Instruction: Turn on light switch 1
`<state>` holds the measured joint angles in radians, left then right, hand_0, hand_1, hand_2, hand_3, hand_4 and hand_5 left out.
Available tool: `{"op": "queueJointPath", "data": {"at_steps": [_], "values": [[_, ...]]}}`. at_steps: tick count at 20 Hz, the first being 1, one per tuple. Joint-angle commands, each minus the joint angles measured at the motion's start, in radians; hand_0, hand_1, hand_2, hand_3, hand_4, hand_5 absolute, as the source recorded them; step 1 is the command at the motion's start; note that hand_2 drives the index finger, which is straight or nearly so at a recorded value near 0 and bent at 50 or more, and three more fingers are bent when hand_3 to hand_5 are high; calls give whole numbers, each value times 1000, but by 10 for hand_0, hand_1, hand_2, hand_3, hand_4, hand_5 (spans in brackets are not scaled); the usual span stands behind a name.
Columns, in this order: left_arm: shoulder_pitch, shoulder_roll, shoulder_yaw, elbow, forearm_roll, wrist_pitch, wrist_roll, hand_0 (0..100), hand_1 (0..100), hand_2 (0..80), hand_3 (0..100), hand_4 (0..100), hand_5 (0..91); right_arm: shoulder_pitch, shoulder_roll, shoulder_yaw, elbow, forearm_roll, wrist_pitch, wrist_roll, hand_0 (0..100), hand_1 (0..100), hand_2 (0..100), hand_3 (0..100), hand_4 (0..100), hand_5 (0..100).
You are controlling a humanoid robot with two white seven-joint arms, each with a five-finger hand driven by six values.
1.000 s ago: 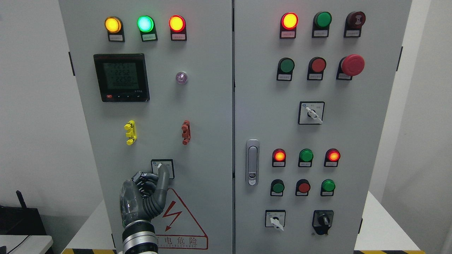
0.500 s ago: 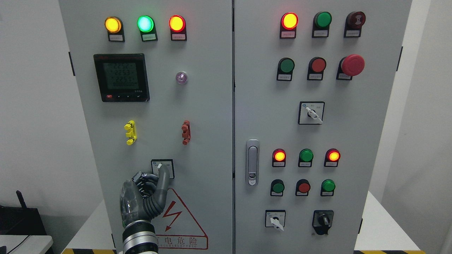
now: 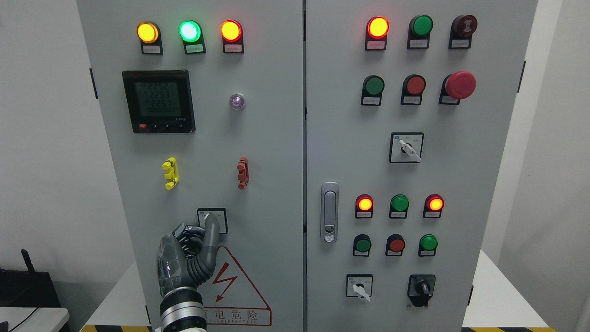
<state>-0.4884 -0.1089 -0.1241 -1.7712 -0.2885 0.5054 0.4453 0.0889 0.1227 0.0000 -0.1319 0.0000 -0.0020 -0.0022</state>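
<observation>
Your left hand, most fingers curled with one extended and pinching nothing, touches the knob of light switch 1 at six o'clock on the left door; next, turn it

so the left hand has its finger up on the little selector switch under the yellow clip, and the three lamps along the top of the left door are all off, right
Not quite. The head view shows the three lamps lit: amber lamp, green lamp and red lamp. The rest stands: the left hand has one finger raised to the selector switch, below and right of the yellow clip.
</observation>
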Motion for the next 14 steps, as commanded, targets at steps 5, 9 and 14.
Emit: {"op": "queueJointPath", "data": {"at_steps": [5, 9, 14], "values": [[-1, 0, 0, -1, 2, -1, -2, 438, 306, 644, 909, 895, 767, 0, 0, 20, 0, -26, 0, 1, 120, 389, 0, 0, 0, 0], [-1, 0, 0, -1, 2, -1, -4, 462, 299, 645, 909, 895, 767, 0, 0, 20, 0, -26, 0, 1, 120, 389, 0, 0, 0, 0], [-1, 2, 0, 1, 2, -1, -4, 489, 281, 645, 910, 898, 773, 0, 0, 18, 0, -26, 0, 1, 120, 389, 0, 0, 0, 0]]}}
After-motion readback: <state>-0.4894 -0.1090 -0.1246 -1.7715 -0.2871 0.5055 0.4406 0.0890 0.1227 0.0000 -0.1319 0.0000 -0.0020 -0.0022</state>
